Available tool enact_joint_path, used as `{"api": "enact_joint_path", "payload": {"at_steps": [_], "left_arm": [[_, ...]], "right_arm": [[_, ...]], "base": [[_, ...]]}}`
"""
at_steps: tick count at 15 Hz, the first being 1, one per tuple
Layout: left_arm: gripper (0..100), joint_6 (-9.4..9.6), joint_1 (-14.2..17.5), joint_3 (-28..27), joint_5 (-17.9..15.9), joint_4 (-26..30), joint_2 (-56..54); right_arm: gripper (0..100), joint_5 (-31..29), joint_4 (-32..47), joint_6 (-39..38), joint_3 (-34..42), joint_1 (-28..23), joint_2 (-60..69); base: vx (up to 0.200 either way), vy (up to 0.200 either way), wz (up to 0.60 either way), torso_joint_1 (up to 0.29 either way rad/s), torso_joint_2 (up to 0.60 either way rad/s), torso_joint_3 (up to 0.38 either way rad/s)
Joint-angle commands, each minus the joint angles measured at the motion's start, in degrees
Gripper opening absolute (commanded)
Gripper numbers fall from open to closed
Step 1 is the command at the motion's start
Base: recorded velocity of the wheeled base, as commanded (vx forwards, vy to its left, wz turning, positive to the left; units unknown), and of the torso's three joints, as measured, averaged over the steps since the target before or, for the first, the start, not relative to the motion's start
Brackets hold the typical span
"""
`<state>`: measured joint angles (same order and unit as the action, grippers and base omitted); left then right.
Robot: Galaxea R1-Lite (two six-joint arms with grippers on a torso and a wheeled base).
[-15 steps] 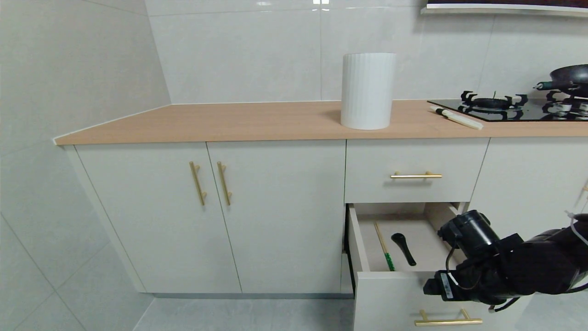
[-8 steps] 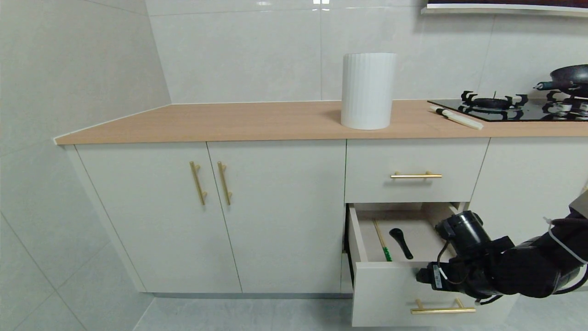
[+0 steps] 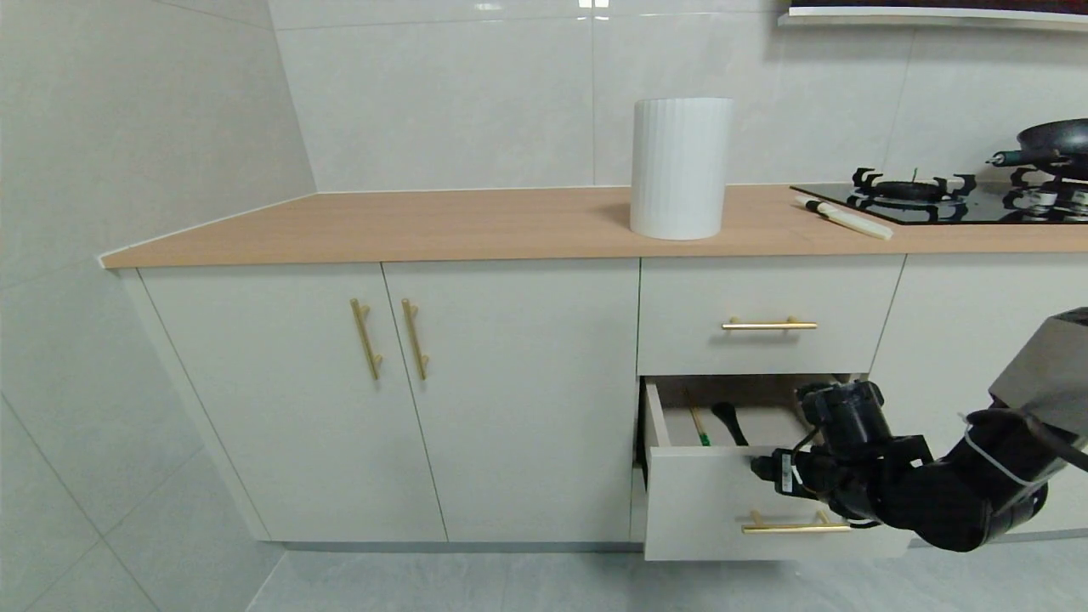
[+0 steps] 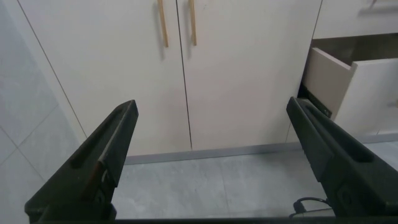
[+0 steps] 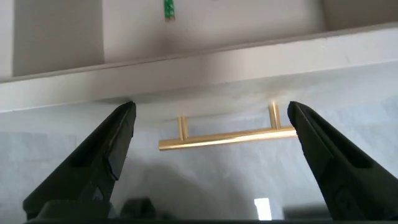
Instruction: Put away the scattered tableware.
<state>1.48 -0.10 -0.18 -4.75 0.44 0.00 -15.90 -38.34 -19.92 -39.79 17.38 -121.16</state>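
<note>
Wood-topped table runs along the tiled wall, a white ribbed canister standing on it. Below, the lower drawer stands partly open. The right arm comes in low from the right, forearm roughly level, wrist aimed at the drawer front. The right end effector sits at the panel's upper part, above the brass handle, fingers spread wide and holding nothing; contact cannot be made out. The left end effector hangs low facing the cabinet doors, likewise spread and empty. Inside the drawer lie chopsticks and a black spoon, side by side.
</note>
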Motion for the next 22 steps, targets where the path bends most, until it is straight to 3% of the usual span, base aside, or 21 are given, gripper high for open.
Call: {"api": "enact_joint_path", "payload": {"at_steps": [1,4,9,22], "left_arm": [[100,0.02,0.0,0.0,0.0,0.0,0.0],[100,0.02,0.0,0.0,0.0,0.0,0.0],[100,0.02,0.0,0.0,0.0,0.0,0.0],[100,0.02,0.0,0.0,0.0,0.0,0.0]], "right_arm": [[100,-0.1,-3.7,2.5,-3.5,-1.6,-4.9],[100,-0.1,-6.0,2.7,-7.3,-1.9,-8.6],[100,-0.2,-16.7,3.0,-8.2,-3.5,-15.9],[100,-2.7,-22.7,1.9,-15.8,-4.2,-23.5]], "base": [[0.000,0.000,0.00,0.000,0.00,0.000],[0.000,0.000,0.00,0.000,0.00,0.000],[0.000,0.000,0.00,0.000,0.00,0.000],[0.000,0.000,0.00,0.000,0.00,0.000]]}}
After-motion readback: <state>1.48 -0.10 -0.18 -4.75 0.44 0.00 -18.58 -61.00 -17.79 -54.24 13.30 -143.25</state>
